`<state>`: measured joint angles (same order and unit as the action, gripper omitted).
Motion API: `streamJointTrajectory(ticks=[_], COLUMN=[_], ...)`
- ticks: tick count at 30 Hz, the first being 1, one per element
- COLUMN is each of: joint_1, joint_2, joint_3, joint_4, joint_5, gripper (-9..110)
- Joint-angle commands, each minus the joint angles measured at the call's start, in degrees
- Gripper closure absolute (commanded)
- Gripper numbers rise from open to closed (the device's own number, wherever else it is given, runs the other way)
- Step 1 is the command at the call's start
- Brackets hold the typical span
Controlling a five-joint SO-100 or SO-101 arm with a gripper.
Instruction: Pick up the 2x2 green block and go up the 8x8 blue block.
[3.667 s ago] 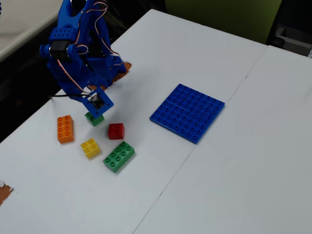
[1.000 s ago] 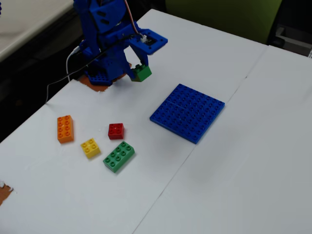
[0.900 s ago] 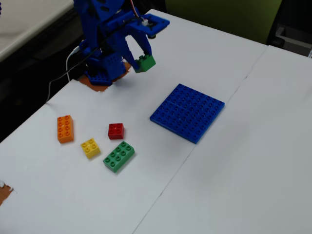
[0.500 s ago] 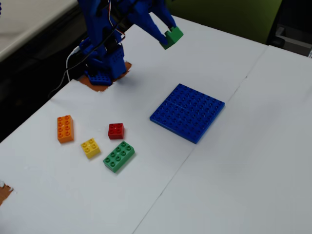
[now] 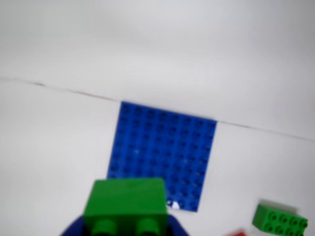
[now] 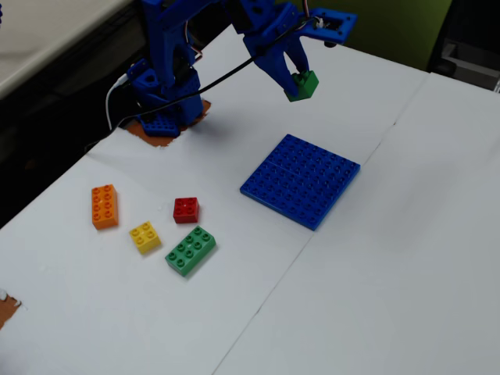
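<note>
My blue gripper [image 6: 300, 83] is shut on the 2x2 green block [image 6: 302, 85] and holds it in the air, above the white table near the far corner of the 8x8 blue block [image 6: 301, 180]. In the wrist view the green block [image 5: 125, 201] fills the bottom edge with two studs facing the camera, the gripper [image 5: 125, 228] around it. The blue plate [image 5: 165, 155] lies flat on the table just beyond it.
On the table left of the plate lie a longer green brick [image 6: 191, 250], a red brick [image 6: 186, 209], a yellow brick [image 6: 145, 236] and an orange brick [image 6: 104, 206]. The longer green brick also shows in the wrist view [image 5: 279, 221]. The arm base [image 6: 160, 94] stands at the back.
</note>
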<state>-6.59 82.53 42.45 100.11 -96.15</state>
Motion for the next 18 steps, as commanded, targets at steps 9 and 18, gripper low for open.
streamJointTrajectory(ticks=[9,18], joint_1=[-0.53,-0.79], joint_2=[3.25,-6.68], joint_3=[10.02,2.64], joint_4=[0.44,0.44], joint_5=[2.9,6.33], gripper=[101,101])
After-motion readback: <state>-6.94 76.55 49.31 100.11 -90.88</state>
